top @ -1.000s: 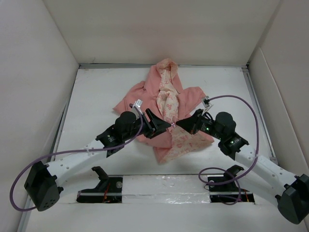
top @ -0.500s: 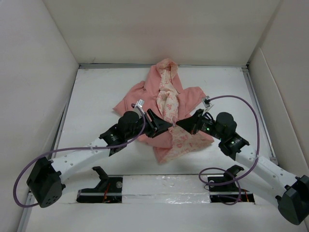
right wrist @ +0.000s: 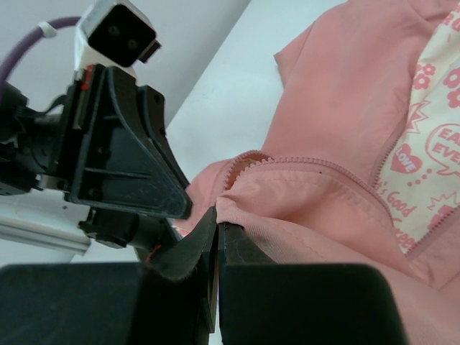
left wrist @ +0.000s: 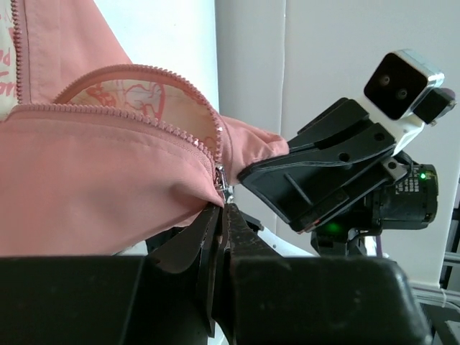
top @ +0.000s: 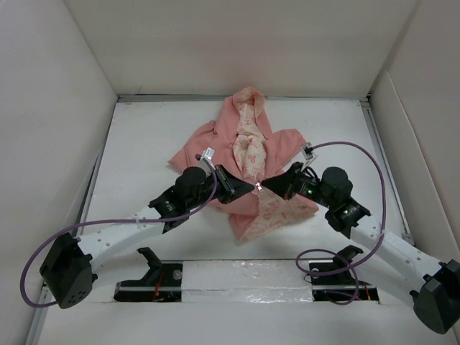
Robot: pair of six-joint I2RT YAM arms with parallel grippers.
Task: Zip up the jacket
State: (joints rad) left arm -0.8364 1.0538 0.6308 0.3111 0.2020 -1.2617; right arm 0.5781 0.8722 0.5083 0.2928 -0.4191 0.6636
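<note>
Left gripper [left wrist: 224, 210] is pinching the pull [left wrist: 226, 191], right gripper [right wrist: 216, 220] clamping the jacket [top: 284, 147] at 6 o'clock. We're seeing the front gaping open, zipping barely starting.

1. A white table [top: 144, 136] lies flat in front of me, matte and plain.
2. White boards stand round it: a back panel [top: 244, 43], a left panel [top: 43, 144] and a right panel [top: 424, 129].
3. A thin metal rail [top: 180, 97] runs along the table's far edge, under the back panel.
4. A crinkled shiny strip [top: 244, 293] lies along the near edge.
</note>
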